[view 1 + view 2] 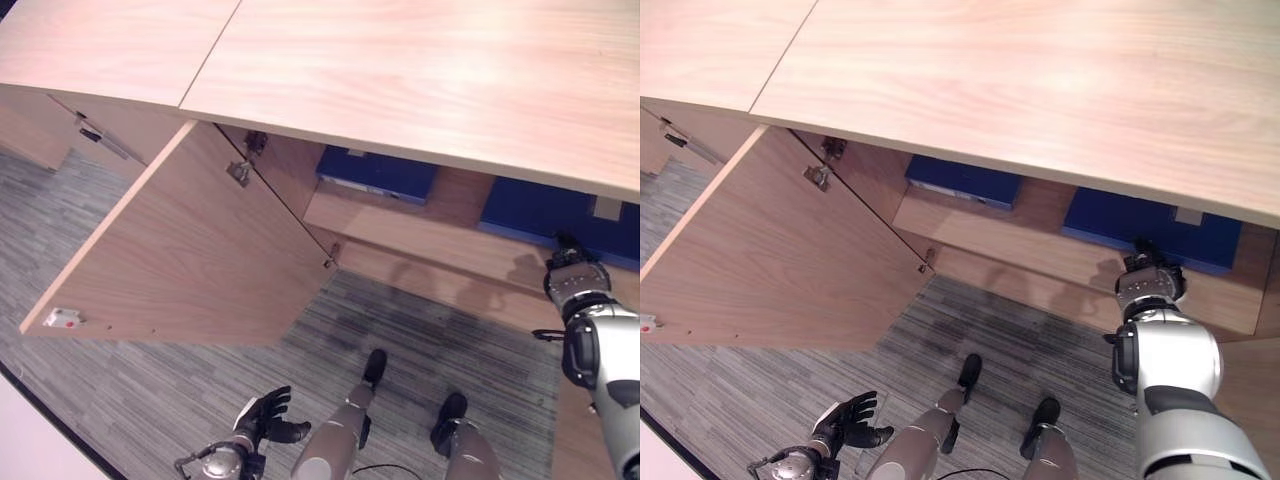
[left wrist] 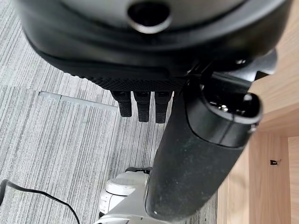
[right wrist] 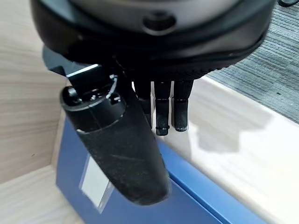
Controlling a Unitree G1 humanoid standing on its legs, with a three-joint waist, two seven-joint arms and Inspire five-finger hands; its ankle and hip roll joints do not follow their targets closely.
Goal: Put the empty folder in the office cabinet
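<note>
While the office cabinet (image 1: pixel 1020 90) stands with its left door (image 1: pixel 780 270) swung wide, its parts read as follows. Cabinet: pale wood-grain laminate, flat smooth top with one straight seam, square front edge overhanging the interior. Door: flat rectangular panel of the same laminate, hung on metal hinges (image 1: pixel 820 176) at the cabinet's side wall, a small white catch (image 1: pixel 63 319) at its free corner.

Interior: one pale wood shelf (image 1: pixel 1040 255) with a straight front lip. Two dark blue folders lie flat on it, well apart. Folder, left (image 1: pixel 962 181): rectangular, matt, set deeper under the top. Folder, right (image 1: pixel 1150 226): rectangular, matt blue with a pale label; its near edge lies by the shelf lip.

Right hand (image 1: pixel 1150 275): dark, textured, at the shelf front just beside the right folder; in the right wrist view its fingers (image 3: pixel 180 109) hang straight and apart, thumb extended above the blue cover, gripping nothing.

Left hand (image 1: pixel 845 422): low over the floor, well clear of the cabinet, fingers spread and relaxed, holding nothing.

Floor (image 1: pixel 150 390): grey striped carpet tile, with open room in front of the cabinet between door and shelf.
</note>
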